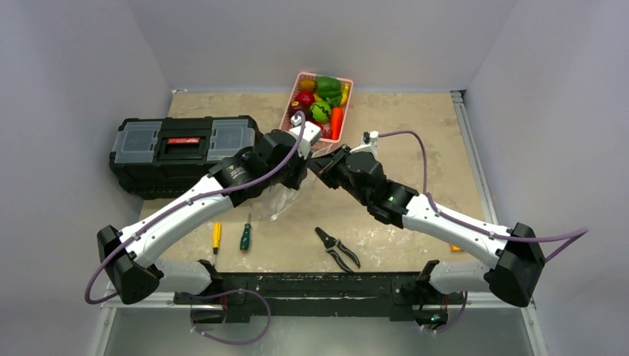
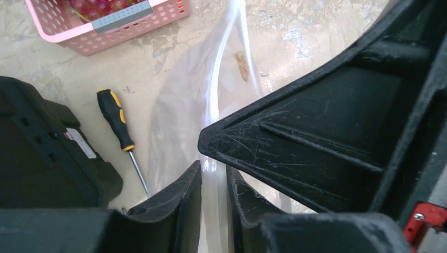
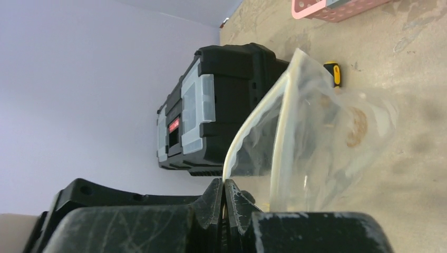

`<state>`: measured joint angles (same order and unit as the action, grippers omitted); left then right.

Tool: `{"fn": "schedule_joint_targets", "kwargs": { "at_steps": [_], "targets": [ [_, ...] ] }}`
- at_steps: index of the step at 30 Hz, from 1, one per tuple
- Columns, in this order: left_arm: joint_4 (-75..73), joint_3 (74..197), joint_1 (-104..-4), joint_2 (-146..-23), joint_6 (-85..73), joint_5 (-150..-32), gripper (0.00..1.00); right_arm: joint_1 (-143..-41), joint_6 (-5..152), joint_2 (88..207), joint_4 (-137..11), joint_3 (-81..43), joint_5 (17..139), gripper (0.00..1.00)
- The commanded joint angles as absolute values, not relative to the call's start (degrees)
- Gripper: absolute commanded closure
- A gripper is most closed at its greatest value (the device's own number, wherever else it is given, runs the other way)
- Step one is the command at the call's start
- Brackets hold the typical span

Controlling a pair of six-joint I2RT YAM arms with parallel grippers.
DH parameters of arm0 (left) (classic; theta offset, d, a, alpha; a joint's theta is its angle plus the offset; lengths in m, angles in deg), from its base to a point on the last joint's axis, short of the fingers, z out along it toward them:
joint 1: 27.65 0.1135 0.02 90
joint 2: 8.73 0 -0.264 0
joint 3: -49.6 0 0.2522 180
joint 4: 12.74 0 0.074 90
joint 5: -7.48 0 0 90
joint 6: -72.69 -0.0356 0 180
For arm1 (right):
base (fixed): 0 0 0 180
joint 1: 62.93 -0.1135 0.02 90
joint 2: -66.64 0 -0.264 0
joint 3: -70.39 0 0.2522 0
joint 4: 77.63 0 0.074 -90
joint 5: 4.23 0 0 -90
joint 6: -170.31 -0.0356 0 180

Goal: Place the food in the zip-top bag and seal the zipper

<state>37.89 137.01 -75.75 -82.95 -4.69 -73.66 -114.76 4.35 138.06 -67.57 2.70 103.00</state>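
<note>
The zip-top bag (image 1: 285, 199) hangs crumpled at the centre of the top view, between the two arms, its lower part on the counter (image 1: 415, 126). The right jaws are pressed together on the zipper (image 3: 279, 142) at the bottom of the right wrist view, and the bag's mouth gapes open just above them. In the left wrist view the left jaws stand narrowly apart with the pale strip running between them; whether they actually clamp it cannot be told. The food (image 1: 320, 111) lies in the pink basket (image 1: 291, 106), at upper centre. A black toolbox (image 1: 185, 152) sits at the left. Two screwdrivers (image 1: 216, 236) and pliers (image 1: 337, 248) lie along the lower edge.
</note>
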Motion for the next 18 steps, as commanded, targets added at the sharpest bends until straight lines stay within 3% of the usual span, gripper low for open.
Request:
{"fn": "schedule_joint_targets", "kwargs": {
  "at_steps": [1,4,8,10,15,18],
  "targets": [
    [38.03,139.65,-76.02,-82.77,-4.82,-70.96,0.91,-115.14,9.93,137.83,-64.98,-0.68,106.29,1.0],
    [38.2,139.65,-76.0,-82.64,-4.36,-70.64,1.0,-114.99,20.65,136.64,-63.06,-1.75,105.02,0.79],
    [38.35,139.8,-75.99,-82.49,-3.48,-70.22,1.0,-114.95,35.25,134.2,-56.65,-3.8,102.97,0.49],
    [38.31,139.76,-75.99,-82.31,-2.74,-70.38,1.0,-114.98,38.52,132.8,-52.69,-4.34,102.99,0.47],
    [38.03,139.49,-75.99,-81.85,-0.9,-70.72,1.0,-115.06,36.74,131.8,-44.6,-5.05,105.36,0.25],
    [37.75,139.35,-76.03,-81.98,0.17,-70.82,1.0,-115.2,31.55,135.62,-39.31,-8.31,103.82,0.22]
  ]
}}
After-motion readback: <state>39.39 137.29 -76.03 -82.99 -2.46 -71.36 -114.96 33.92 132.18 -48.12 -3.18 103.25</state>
